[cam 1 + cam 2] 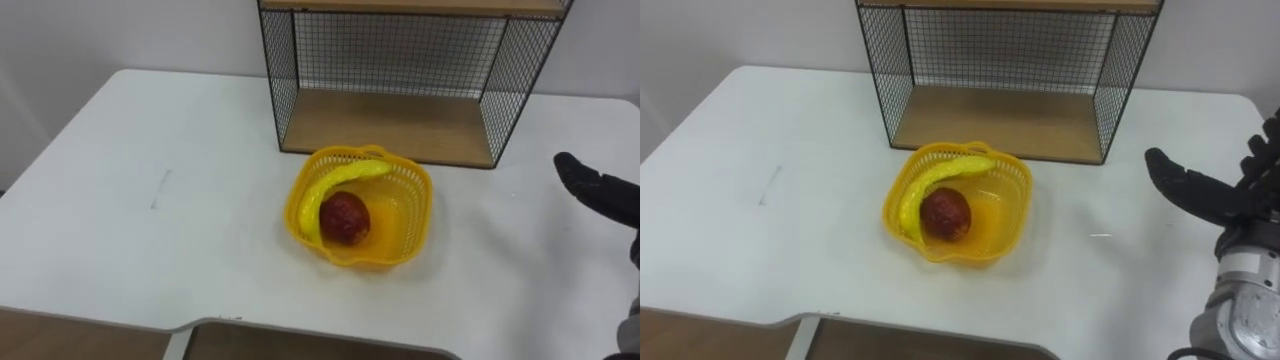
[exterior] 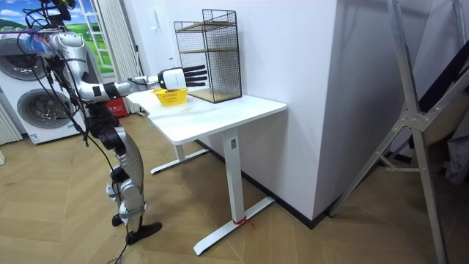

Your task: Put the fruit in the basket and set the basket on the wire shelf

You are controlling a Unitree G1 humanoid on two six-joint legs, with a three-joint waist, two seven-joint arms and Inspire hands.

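Observation:
A yellow plastic basket (image 1: 400, 240) (image 1: 995, 235) (image 2: 171, 97) stands on the white table (image 1: 150, 200), just in front of the wire shelf (image 1: 400, 90) (image 1: 1000, 80) (image 2: 209, 55). Inside it lie a yellow banana (image 1: 335, 182) (image 1: 935, 178) and a dark red fruit (image 1: 345, 216) (image 1: 944, 213). My right hand (image 1: 600, 190) (image 1: 1200, 190) (image 2: 183, 75) hovers open above the table to the right of the basket, apart from it, fingers straight.
The wire shelf has a wooden bottom board (image 1: 390, 125) with free room on it and an upper wooden board (image 1: 410, 6). The table's near edge (image 1: 200, 325) runs along the bottom. In the room view, washing machines (image 2: 29, 88) stand behind me.

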